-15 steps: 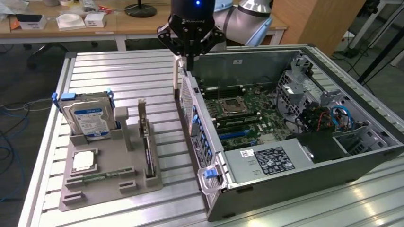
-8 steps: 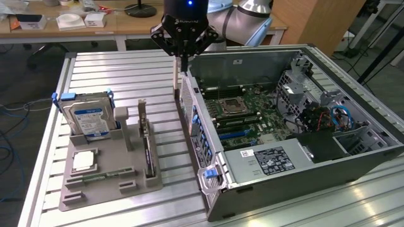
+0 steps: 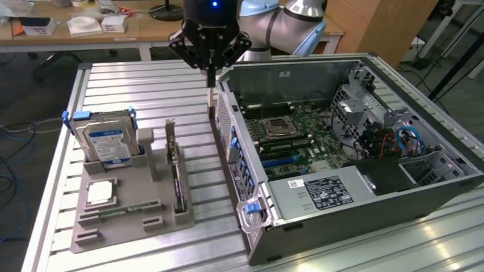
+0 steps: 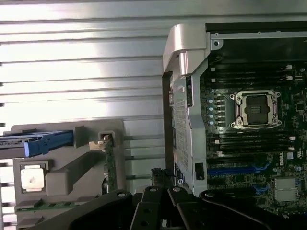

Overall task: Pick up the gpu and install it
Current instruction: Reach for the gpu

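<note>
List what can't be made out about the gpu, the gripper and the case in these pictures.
- gpu: in the exterior view it stands edge-on in the grey holder, so its face is unseen. In the wrist view one end is hidden behind the gripper's linkage.
- gripper: in the exterior view, whether its tips touch the case wall cannot be told.
- white label: in the exterior view the print is too small to read.

Wrist view: the frame edge cuts off the base of my black gripper. The silver hard drive with blue rails and the open grey computer case are cropped too. The thin brownish gpu card stands edge-on, its face unseen. Exterior view: print on the blue-white drive label is too small to read.
</note>
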Robot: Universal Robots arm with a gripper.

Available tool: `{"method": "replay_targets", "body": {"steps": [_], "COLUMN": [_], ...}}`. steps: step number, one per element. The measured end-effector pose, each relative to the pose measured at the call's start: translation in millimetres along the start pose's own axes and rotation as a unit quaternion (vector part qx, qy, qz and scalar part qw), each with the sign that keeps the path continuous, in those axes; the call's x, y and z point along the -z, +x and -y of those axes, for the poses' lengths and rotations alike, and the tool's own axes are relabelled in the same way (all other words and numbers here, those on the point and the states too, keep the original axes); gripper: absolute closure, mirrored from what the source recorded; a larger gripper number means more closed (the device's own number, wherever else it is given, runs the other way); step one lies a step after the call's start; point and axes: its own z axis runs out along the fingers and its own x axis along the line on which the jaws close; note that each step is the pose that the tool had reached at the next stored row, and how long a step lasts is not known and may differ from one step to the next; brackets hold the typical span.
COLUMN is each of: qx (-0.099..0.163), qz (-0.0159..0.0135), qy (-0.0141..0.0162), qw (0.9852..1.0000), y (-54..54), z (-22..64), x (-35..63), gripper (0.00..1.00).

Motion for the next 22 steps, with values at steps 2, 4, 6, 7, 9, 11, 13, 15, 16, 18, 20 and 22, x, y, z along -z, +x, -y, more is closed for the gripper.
{"method": "replay_targets", "body": {"steps": [2, 4, 6, 7, 9, 11, 13, 15, 16, 18, 20, 22], "qx": [0.000, 0.000, 0.000, 0.000, 0.000, 0.000, 0.000, 0.000, 0.000, 0.000, 0.000, 0.000], "qz": [0.0000, 0.0000, 0.0000, 0.0000, 0.0000, 0.0000, 0.0000, 0.0000, 0.0000, 0.0000, 0.0000, 0.0000], "qy": [0.0001, 0.0000, 0.0000, 0.0000, 0.0000, 0.0000, 0.0000, 0.0000, 0.0000, 0.0001, 0.0000, 0.0000], "qw": [1.0000, 1.0000, 1.0000, 1.0000, 1.0000, 1.0000, 1.0000, 1.0000, 1.0000, 1.0000, 1.0000, 1.0000], "y": [4.5, 9.2, 13.9, 16.0, 20.4, 24.6, 28.8, 32.9, 35.2, 40.0, 44.8, 49.0], "z": [1.3, 2.7, 3.9, 4.5, 5.8, 7.1, 8.8, 10.7, 12.2, 15.6, 18.7, 20.8], "x": [0.2, 0.4, 0.5, 0.6, 0.8, 1.0, 1.2, 1.4, 1.5, 1.8, 2.1, 2.4], "gripper": [0.89, 0.89, 0.89, 0.89, 0.89, 0.89, 0.89, 0.89, 0.89, 0.89, 0.89, 0.89]}}
